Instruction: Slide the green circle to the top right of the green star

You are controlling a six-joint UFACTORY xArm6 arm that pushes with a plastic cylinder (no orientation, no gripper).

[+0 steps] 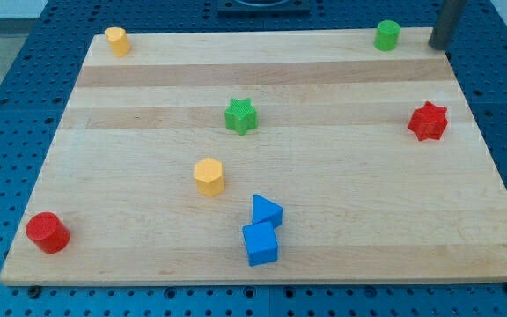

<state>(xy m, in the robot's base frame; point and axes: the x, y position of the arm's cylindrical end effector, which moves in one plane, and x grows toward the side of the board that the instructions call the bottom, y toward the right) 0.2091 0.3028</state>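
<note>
The green circle (387, 35) stands at the board's top edge, near the top right corner. The green star (241, 115) sits near the board's middle, well down and to the left of the circle. My tip (438, 44) is at the top right corner of the board, a short way to the right of the green circle and apart from it.
A red star (428, 121) lies at the right edge. A yellow hexagon (209, 176) sits below the green star. A blue triangle (267, 211) touches a blue cube (260, 244). A red circle (47, 232) is bottom left, a yellow block (117, 40) top left.
</note>
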